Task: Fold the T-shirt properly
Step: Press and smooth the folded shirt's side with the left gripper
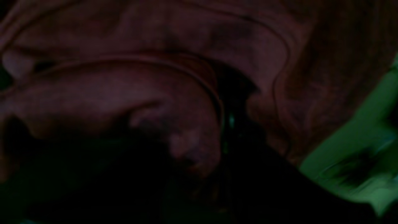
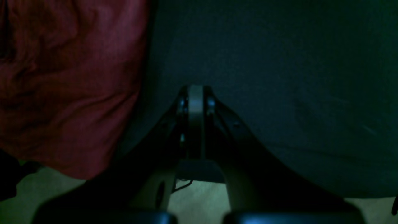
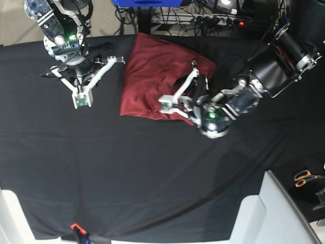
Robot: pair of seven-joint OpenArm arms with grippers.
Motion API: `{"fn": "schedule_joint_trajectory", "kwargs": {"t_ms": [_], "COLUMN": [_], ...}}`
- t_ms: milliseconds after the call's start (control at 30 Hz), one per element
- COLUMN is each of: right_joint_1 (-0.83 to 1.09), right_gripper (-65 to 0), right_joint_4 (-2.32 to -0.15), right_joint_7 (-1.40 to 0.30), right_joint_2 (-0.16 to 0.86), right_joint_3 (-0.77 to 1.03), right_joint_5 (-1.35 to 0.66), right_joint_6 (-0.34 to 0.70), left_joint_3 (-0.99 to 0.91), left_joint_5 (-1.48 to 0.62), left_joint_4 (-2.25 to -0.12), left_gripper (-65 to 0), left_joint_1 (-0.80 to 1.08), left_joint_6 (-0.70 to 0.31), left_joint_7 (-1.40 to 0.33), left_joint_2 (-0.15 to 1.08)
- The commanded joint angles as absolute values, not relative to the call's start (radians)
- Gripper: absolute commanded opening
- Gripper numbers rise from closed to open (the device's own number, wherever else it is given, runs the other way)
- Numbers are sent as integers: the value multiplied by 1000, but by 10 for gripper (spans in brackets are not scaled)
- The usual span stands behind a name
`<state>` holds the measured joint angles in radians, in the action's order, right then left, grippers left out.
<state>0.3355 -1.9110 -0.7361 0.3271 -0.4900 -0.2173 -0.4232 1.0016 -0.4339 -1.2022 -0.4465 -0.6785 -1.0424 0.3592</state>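
Orange-handled scissors (image 3: 303,177) are lying at four o'clock off the black-draped bench (image 3: 127,168); a power strip (image 3: 213,20) is sitting at twelve.

Both wrist views are very dim and carry a green cast. The left wrist view is soft and smeared, with the shirt (image 1: 155,93) out of focus and its lower part sunk in black shadow. The right wrist view is dark but sharper. The base view is evenly bright from above, crisp, with faint shadows on the desk (image 3: 152,168).

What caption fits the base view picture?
Left gripper at the bunched T-shirt; right gripper shut, apart on black cloth.
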Motion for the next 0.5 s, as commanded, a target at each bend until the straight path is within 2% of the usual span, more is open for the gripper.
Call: {"fn": "schedule_joint_trajectory", "kwargs": {"t_ms": [0,133,200,467], "right_joint_1": [329,326,326,312], "right_gripper": [-635,-635,-635,-635], "right_joint_4": [-1926,-1925,-1925,-1923], "right_joint_7": [-719,-722,-722,-727], "right_joint_2": [329,329,329,329], "right_joint_3": [-486,-486,-486,-469], "right_joint_5": [-209,-209,-209,-209], "right_joint_6": [-427,-429,-429,-429], "left_joint_3": [995,995,995,995], "left_joint_5": [-320,-70,41,311], "left_joint_4": [-1202,-1208,-1207,-1211], "left_gripper": [-650,-650,-650,-650], "left_joint_1": [-464,-467,-467,-452], "left_joint_6": [-657,-661,-693,-698], "left_joint_7": [-1055,-1050,-1047,-940], "left_joint_2": [340,277,242,130]}}
